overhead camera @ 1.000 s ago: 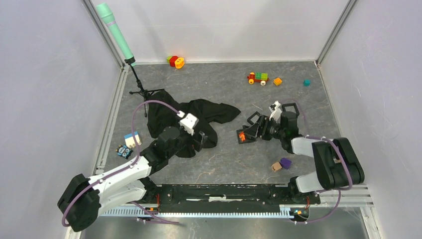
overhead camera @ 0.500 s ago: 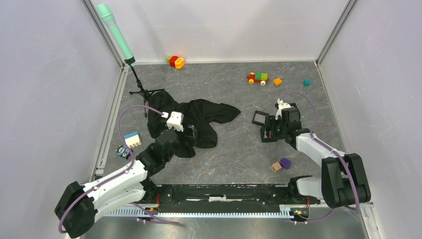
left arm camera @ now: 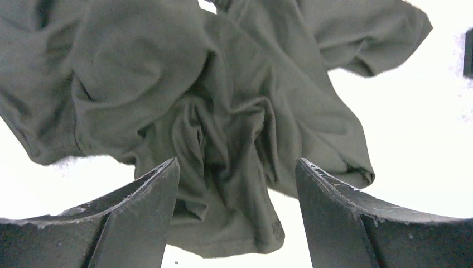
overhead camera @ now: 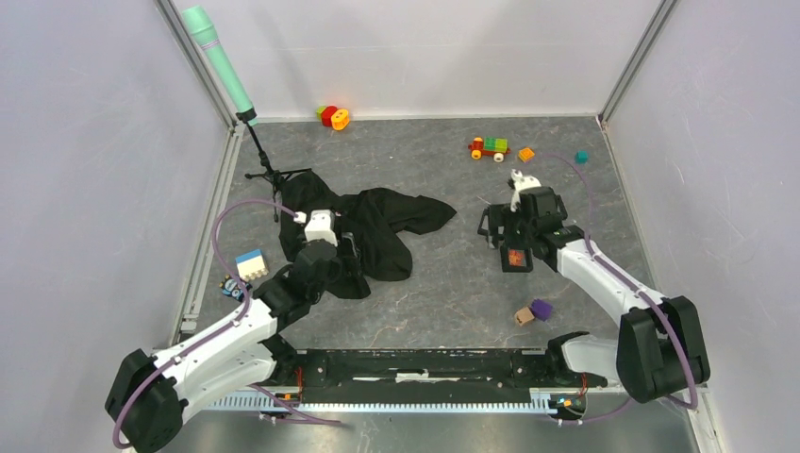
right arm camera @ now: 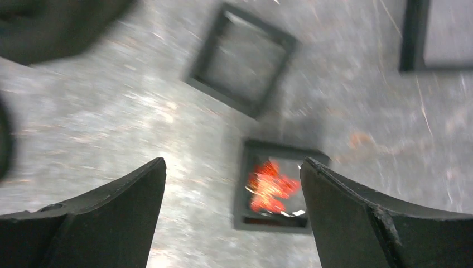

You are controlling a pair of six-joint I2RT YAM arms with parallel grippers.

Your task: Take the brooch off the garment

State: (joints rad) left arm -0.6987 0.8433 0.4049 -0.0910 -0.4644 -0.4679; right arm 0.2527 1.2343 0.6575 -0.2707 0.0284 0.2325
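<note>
The brooch (overhead camera: 516, 257) is a small orange petal shape lying inside a small black square frame (overhead camera: 508, 266) on the grey floor, apart from the garment. In the right wrist view the brooch (right arm camera: 270, 187) is blurred and sits in that frame (right arm camera: 241, 192), close to my right finger. My right gripper (overhead camera: 514, 238) (right arm camera: 233, 167) is open and empty just above it. The garment (overhead camera: 382, 222) is a crumpled black T-shirt at centre left; its print is hidden. My left gripper (overhead camera: 345, 249) (left arm camera: 237, 184) is open and empty above the garment's (left arm camera: 223, 111) folds.
Two more empty black frames (right arm camera: 242, 58) (right arm camera: 435, 33) lie beyond the brooch. A green microphone on a stand (overhead camera: 219, 64), ring toys (overhead camera: 334, 116), a toy train (overhead camera: 489, 147), orange (overhead camera: 526, 154) and teal (overhead camera: 582, 157) cubes stand at the back. Purple and tan blocks (overhead camera: 534, 310) lie front right, a blue-white block (overhead camera: 251, 263) left.
The right arm has swung to the right and turned; the brooch in its black frame now shows further right, under the open gripper. The left gripper has drawn back left over the garment.
</note>
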